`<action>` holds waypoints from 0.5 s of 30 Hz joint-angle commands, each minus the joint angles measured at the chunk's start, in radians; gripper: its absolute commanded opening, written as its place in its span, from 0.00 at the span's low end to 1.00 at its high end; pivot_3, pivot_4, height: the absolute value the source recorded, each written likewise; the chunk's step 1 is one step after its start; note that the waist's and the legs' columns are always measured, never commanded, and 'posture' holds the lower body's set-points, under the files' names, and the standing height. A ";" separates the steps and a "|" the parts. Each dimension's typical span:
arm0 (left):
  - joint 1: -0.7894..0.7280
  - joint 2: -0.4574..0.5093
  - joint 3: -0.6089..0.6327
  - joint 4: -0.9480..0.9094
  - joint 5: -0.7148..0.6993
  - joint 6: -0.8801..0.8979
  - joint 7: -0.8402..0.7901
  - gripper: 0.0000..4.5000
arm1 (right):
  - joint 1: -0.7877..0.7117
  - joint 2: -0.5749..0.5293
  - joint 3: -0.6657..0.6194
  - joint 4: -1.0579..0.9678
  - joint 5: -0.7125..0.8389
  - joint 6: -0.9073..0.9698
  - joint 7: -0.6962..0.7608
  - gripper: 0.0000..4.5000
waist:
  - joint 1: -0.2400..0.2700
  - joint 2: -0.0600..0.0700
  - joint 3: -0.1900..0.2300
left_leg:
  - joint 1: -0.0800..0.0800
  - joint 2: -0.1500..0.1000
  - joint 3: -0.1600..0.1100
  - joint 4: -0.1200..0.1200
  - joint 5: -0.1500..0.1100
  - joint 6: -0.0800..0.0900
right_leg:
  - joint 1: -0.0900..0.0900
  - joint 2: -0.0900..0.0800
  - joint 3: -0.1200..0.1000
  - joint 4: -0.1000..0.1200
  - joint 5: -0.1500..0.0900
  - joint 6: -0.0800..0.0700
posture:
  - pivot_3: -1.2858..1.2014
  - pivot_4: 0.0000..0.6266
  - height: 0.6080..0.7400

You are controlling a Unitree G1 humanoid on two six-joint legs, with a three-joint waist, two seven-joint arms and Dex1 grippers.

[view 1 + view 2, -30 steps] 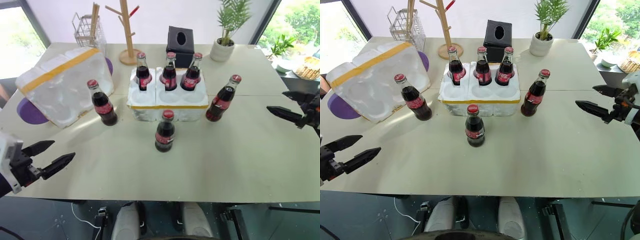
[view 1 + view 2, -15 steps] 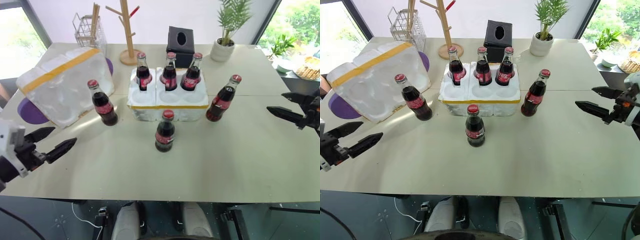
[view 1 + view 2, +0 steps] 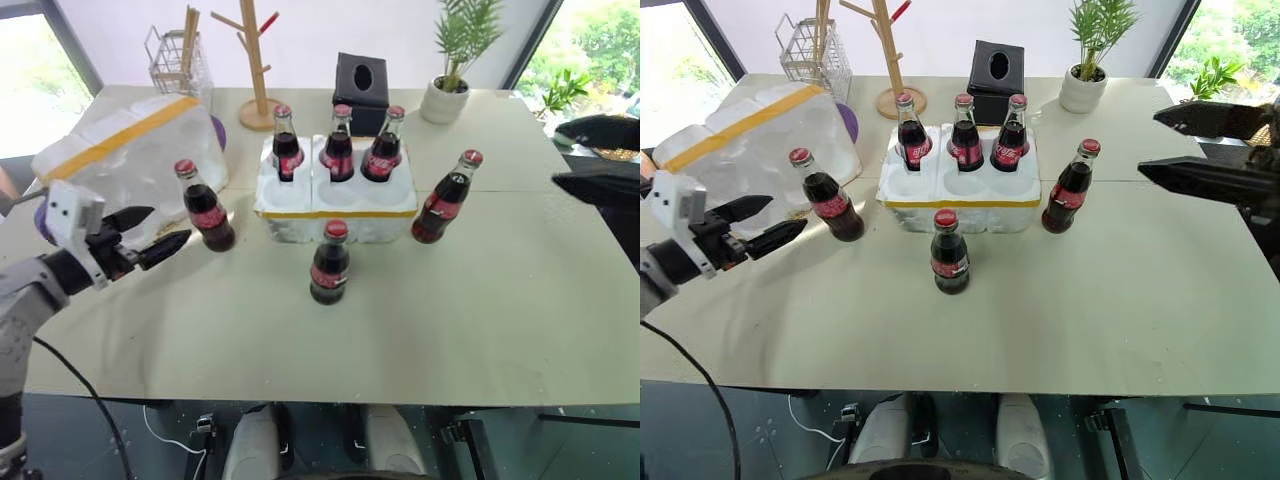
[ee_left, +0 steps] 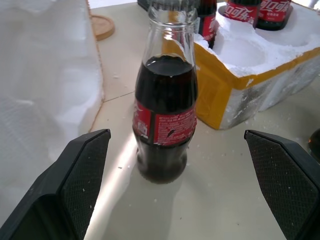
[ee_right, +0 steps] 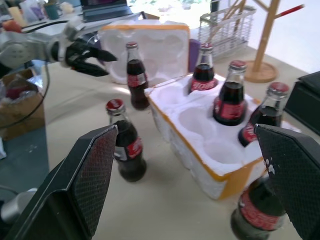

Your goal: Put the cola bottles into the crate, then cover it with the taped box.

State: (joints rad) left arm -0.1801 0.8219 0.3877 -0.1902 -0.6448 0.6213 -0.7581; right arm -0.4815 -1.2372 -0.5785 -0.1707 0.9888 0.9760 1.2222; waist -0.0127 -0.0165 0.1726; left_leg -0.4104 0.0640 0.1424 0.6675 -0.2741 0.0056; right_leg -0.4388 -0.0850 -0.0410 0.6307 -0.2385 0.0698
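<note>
White styrofoam makes up the crate (image 3: 335, 195), a low block with a yellow tape band round its side, sitting mid-table (image 3: 500, 300); its back row of wells holds three cola bottles (image 3: 339, 150), upright side by side, while the front row of wells stands empty; three more bottles stand on the table outside it: one (image 3: 206, 206) just off the crate's left end, one (image 3: 329, 264) directly in front of it, one (image 3: 446, 198) by its right end, tilted in these views; the taped box (image 3: 130, 170) lies on its side to the left, hollow face toward the table's near edge, nothing in it, a yellow band across its top; the left gripper (image 3: 152, 236) hovers just left of the left-hand bottle, jaws spread wide and holding nothing, the bottle framed between its fingers in the left wrist view; the right gripper (image 3: 1170, 145) hangs over the table's right side, well apart from the bottles, jaws wide and empty.
</note>
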 commanded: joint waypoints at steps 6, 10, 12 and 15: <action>-0.168 -0.077 -0.163 0.190 0.142 -0.150 -0.030 1.00 | 0.000 0.016 -0.034 -0.104 0.091 0.014 -0.052 1.00 | 0.001 -0.001 0.000 | 0.000 0.000 0.000 0.001 0.000 0.000 | 0.001 0.001 0.000 0.000 0.000 0.000 | 0.52 0.24 1.00; -0.245 -0.124 -0.209 0.305 0.199 -0.217 -0.035 1.00 | -0.007 0.031 -0.017 -0.122 0.112 0.010 -0.077 1.00 | 0.001 -0.001 0.000 | 0.000 -0.001 0.000 0.001 0.000 0.000 | 0.001 0.001 0.000 0.000 0.002 0.003 | 0.52 0.24 1.00; -0.283 -0.149 -0.224 0.356 0.225 -0.250 -0.030 1.00 | -0.009 0.037 -0.006 -0.126 0.115 0.004 -0.086 1.00 | 0.001 -0.001 0.000 | 0.000 -0.001 0.000 0.001 0.000 0.000 | 0.001 0.002 0.000 0.000 0.002 0.003 | 0.52 0.24 1.00; -0.308 -0.170 -0.237 0.405 0.255 -0.289 -0.041 1.00 | -0.010 0.044 0.006 -0.132 0.121 0.000 -0.100 1.00 | 0.000 -0.001 0.000 | 0.000 -0.001 0.000 0.001 0.000 0.000 | 0.001 0.003 0.000 0.000 0.002 0.004 | 0.52 0.24 1.00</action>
State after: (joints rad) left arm -0.4748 0.6476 0.1454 0.2096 -0.4054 0.3672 -0.7911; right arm -0.4737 -1.1933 -0.5559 -0.2844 1.0863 0.9915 1.1300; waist -0.0128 -0.0177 0.1725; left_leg -0.4104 0.0630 0.1419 0.6683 -0.2738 0.0059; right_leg -0.4379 -0.0824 -0.0411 0.6311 -0.2362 0.0736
